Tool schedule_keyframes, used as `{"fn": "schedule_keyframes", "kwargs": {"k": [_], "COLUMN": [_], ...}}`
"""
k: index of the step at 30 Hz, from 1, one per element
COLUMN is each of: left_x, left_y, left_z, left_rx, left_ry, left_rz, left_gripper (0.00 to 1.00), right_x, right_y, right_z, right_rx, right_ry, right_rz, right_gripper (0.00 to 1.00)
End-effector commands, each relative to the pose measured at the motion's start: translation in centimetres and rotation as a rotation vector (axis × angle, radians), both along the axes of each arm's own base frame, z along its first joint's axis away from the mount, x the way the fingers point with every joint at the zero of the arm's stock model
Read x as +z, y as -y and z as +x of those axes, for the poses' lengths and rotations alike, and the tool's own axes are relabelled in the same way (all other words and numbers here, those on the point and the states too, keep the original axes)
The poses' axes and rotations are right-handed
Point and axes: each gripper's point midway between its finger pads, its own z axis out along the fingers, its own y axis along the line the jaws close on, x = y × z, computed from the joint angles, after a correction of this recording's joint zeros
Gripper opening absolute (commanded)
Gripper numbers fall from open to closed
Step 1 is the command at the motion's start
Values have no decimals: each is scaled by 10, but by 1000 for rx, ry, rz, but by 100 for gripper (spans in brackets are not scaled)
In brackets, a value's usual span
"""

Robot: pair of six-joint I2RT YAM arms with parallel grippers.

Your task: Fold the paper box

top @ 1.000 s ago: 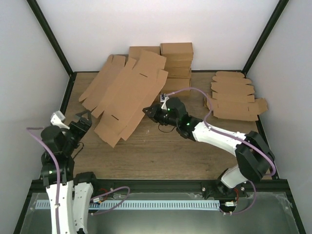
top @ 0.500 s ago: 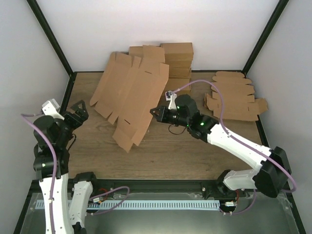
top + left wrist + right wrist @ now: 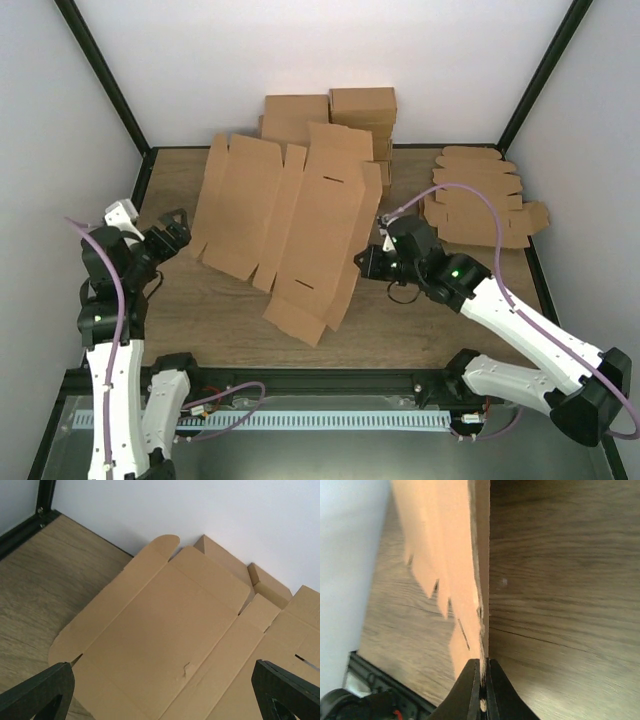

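Observation:
A large flat brown cardboard box blank with slots and side flaps is held up at a tilt over the middle of the wooden table. My right gripper is shut on its right edge; in the right wrist view the thin card edge runs up from between the closed fingers. My left gripper is open and empty, just left of the blank's left flap. In the left wrist view the blank fills the space between the two wide-apart fingertips.
Folded brown boxes are stacked at the back wall. A pile of flat blanks lies at the back right. Black frame posts and white walls enclose the table.
My right gripper has dragged the blank to the right and towards the front, and the blank now is held flatter. My left arm has shifted slightly, its gripper still open.

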Motion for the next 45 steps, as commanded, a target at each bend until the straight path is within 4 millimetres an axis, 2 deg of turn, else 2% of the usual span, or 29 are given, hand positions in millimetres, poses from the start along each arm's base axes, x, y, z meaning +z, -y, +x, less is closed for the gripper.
{"fn": "schedule_keyframes", "kwargs": {"k": [1,6,10,15,23,28,32,37,45], "left_x": [-19,-51,-64,-74,-86,-93,-107,-145,-202], "left_y": [13,22,25,31,30,31,32,36,51], "left_z": [11,17,19,21,25,31,40,50,58], "left_rx": [-84,-137,-162,-205,-206,-213,-210,-221,-277], "left_ry": [-29,-85,-88,-71,-73,-51,-27,-83,-270], "left_rz": [-17,-59,-66,-53,-43,-55,-99,-178,-183], "left_gripper": [100,100,100,100,100,100,99,92,91], "right_x": [-26,-37,-39,-38,-34,-32,-32,-36,-53], "right_y": [41,61,71,84,122,124,122,116,107], "right_z": [-3,-2,1,8,13,15,17,18,19], "right_rx": [-127,-201,-238,-306,-499,-507,-491,-450,-397], "right_ry": [-55,-76,-60,-24,6,40,54,55,28], "right_rz": [-179,-266,-302,-346,-441,-430,-429,-433,-462], "right_gripper": [3,3,4,4,5,5,5,5,9]}}
